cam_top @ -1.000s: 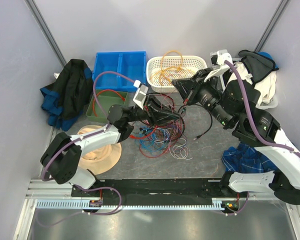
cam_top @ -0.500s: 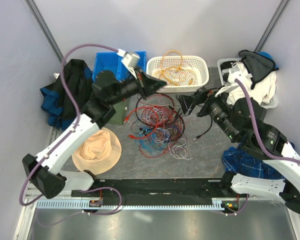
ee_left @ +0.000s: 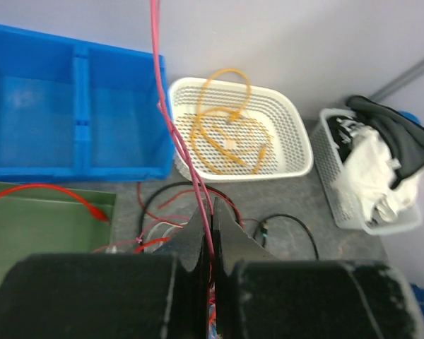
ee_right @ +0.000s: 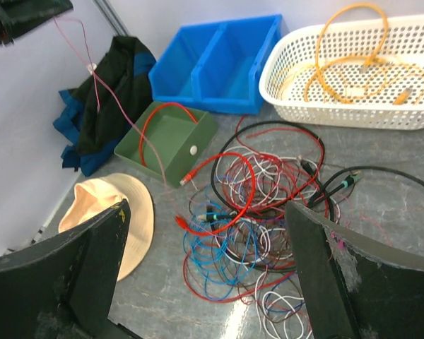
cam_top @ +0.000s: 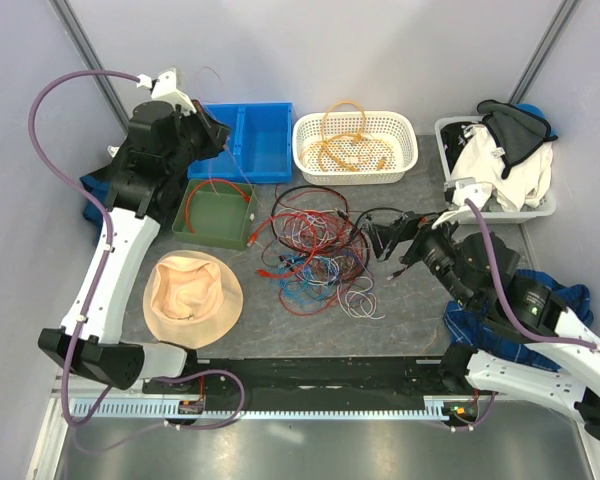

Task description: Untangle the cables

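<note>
The cables lie in a loose tangle of red, blue, black and white wires in the middle of the table. My left gripper is raised high at the back left, over the blue bin. In the left wrist view its jaws are shut on a thin pink-red wire that hangs loose. That wire also shows in the right wrist view. My right gripper is open at the tangle's right edge, and nothing sits between its fingers. An orange cable lies in the white basket.
A blue bin and a white basket stand at the back. A green tray holds a red cable. A beige hat lies near left, a dark garment far left, a clothes basket and blue plaid cloth right.
My left arm has lifted from the tangle and swung up to the back left, pulling the thin wire with it. My right gripper has opened and drawn back toward the near right.
</note>
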`<state>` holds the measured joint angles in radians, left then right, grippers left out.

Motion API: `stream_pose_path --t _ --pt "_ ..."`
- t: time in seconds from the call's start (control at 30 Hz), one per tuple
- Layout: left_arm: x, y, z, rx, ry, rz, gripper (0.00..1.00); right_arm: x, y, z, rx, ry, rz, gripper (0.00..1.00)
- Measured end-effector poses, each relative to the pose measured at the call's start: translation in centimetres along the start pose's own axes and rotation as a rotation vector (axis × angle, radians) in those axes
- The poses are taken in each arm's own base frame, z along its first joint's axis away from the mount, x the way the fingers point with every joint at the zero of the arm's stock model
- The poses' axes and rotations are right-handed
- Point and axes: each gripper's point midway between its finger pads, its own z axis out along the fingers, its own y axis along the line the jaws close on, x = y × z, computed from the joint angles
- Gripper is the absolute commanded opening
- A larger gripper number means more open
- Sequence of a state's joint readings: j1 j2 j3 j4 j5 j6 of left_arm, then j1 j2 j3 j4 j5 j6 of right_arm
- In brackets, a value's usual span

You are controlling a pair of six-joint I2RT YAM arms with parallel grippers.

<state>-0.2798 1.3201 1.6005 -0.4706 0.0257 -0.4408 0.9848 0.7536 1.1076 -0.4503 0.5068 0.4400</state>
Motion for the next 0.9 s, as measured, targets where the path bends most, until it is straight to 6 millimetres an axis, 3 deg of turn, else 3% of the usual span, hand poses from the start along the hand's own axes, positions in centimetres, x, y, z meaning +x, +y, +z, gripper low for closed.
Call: stream_pose_path --t 0.23,0.33,0.47,0.6,0.67,0.8,0.9 --pt "-2.0 2.5 1.7 -0.095 -0.048 0.016 0.02 4.2 -0.6 1.2 -0.001 0.071 -0.021 0.98" --pt "-4.9 2.6 2.0 -0.107 -0.109 0.025 0.02 5.7 -1.1 1.4 0.008 0.098 -0.037 0.98" --pt "-10.0 1.0 0.9 -0.078 -0.222 0.033 0.02 6.1 -1.4 1.2 0.006 0.091 -0.039 0.98" --pt "-16.3 -1.8 -2.1 -0.029 -0.388 0.056 0.02 6.1 -1.5 1.2 -0.002 0.074 -0.03 0.98" --pt "-18.5 -2.5 -3.6 -0.021 -0.462 0.066 0.02 6.6 -1.6 1.2 0.0 0.08 -0.033 0.98" --pt "-20.7 -2.4 -5.1 -0.049 -0.548 0.087 0.02 7.8 -2.1 1.3 0.006 0.102 -0.043 0.98" --pt "-20.6 -1.5 -4.3 -0.086 -0.562 0.109 0.02 8.1 -2.3 1.1 0.006 0.105 -0.043 0.98"
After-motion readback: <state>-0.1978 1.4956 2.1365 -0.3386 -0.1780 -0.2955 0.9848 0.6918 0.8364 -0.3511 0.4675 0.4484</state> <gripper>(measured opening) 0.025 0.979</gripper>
